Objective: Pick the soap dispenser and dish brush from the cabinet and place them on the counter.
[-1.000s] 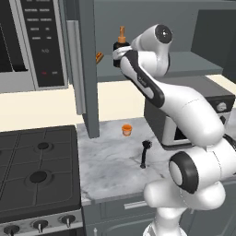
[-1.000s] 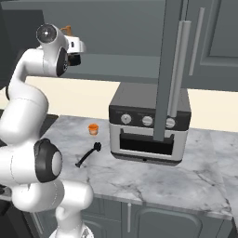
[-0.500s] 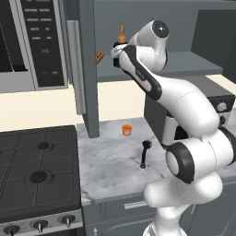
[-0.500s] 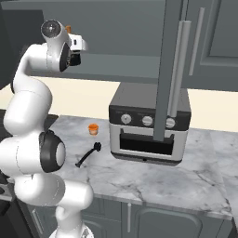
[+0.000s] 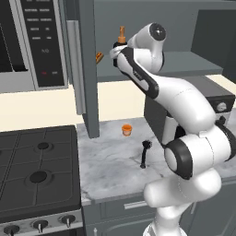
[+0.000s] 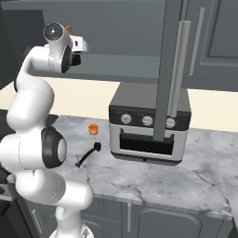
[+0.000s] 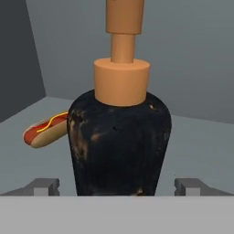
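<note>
The soap dispenser, a dark black bottle with an orange-brown pump, stands upright on the grey shelf of the cabinet. Its pump top pokes up behind my hand. My gripper is open, with one fingertip on each side of the bottle's base and a gap to the bottle on both sides. The hand is raised to shelf height, and the right base view shows the gripper there too. The dish brush lies flat on the marble counter, its round head toward the wall; from the right, the dish brush lies the same way.
A hot dog lies on the shelf just left of the bottle. The open cabinet door hangs left of my hand. A small orange cup and a toaster oven stand on the counter, with the black stove to the left.
The arm's upper joints have shifted slightly while the hand stays at the shelf by the soap dispenser. The jaws stay open. The dish brush and cup have not moved.
</note>
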